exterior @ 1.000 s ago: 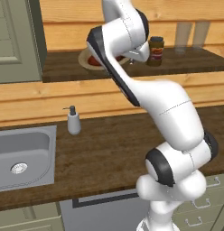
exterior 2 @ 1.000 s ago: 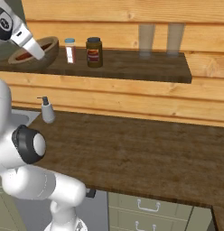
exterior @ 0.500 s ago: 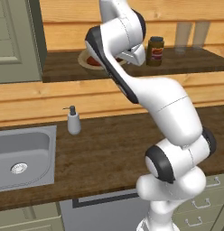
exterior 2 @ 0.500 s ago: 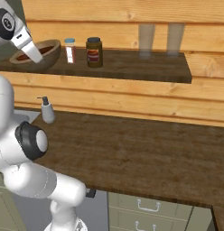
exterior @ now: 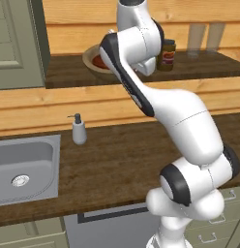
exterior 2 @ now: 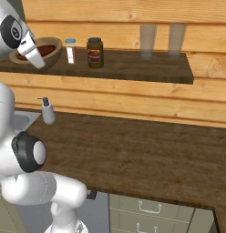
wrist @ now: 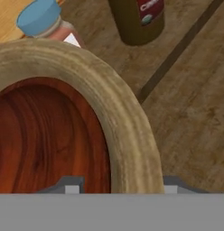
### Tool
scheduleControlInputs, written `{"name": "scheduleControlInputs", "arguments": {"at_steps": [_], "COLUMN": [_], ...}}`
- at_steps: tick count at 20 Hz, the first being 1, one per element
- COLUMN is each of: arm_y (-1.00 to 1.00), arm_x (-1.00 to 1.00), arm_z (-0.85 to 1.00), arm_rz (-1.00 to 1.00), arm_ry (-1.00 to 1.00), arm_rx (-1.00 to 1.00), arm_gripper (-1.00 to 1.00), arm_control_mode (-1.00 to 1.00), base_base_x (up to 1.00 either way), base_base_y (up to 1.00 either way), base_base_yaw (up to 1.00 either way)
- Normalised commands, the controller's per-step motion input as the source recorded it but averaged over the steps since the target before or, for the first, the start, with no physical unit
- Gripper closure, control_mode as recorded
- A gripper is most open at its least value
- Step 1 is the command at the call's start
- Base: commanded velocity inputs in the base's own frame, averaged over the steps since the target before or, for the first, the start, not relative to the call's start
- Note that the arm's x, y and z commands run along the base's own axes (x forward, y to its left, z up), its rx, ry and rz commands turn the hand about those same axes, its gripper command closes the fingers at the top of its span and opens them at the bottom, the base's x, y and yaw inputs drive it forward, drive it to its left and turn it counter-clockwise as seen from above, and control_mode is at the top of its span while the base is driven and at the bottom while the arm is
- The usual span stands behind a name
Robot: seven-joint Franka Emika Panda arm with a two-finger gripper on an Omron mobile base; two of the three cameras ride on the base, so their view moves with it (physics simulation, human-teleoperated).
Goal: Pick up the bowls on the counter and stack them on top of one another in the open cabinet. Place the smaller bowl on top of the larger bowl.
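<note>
- Left base view: the arm [exterior: 156,101] is reaching up from the lower right into the open cabinet [exterior: 141,72]. The tan bowl [exterior: 91,57] is sitting on the dark shelf floor at the left, and the red bowl [exterior: 98,61] is lying inside it, showing as a reddish patch. The arm's upper links are covering the right part of both bowls. A dark jar [exterior: 167,54] is standing on the shelf just right of the arm. Below, a soap dispenser [exterior: 78,130] is standing upright on the counter [exterior: 112,160], near the steel sink [exterior: 25,162]. A grey-green door [exterior: 18,43] is hanging at the left.
- Right base view: the claw [exterior 2: 37,60] is pointing down and to the right, in front of the tan bowl's near rim. The red bowl [exterior 2: 39,49] is nesting inside the tan bowl [exterior 2: 53,51] at the left end of the shelf. A small shaker [exterior 2: 71,50] with a pale blue cap is standing just right of the bowls, and the jar [exterior 2: 95,52] is standing beside it. The dispenser [exterior 2: 47,111] is standing on the counter [exterior 2: 133,150] below.
- Hand view: the tan bowl's thick rim [wrist: 127,131] is curving through the middle, with the red bowl's glossy wood [wrist: 46,140] inside it. The two fingertips [wrist: 72,186] are standing apart, one over the red bowl and one outside the rim, straddling that rim. I cannot tell whether the claw is pressing on the rim or standing free of it. The shaker [wrist: 41,20] and the jar [wrist: 138,20] are standing beyond the bowl on the shelf.
</note>
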Motion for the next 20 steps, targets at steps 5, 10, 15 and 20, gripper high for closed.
{"name": "scheduleControlInputs", "arguments": {"at_steps": [5, 10, 15, 20], "arm_y": [0.04, 0.16, 0.04, 0.04], "arm_x": [0.21, 0.23, 0.25, 0.2], "arm_z": [0.0, 0.0, 0.0, -0.04], "arm_rz": [0.0, 0.0, 0.0, 0.0], "arm_ry": [0.01, -0.01, 0.0, 0.0], "arm_rx": [0.0, 0.0, 0.01, 0.0], "arm_gripper": [1.0, 1.0, 1.0, 1.0], "arm_control_mode": [-1.0, -1.0, -1.0, -1.0], "base_base_x": [0.0, 0.0, 0.0, 0.0], "base_base_y": [0.0, 0.0, 0.0, 0.0], "base_base_yaw": [0.0, 0.0, 0.0, 0.0]}}
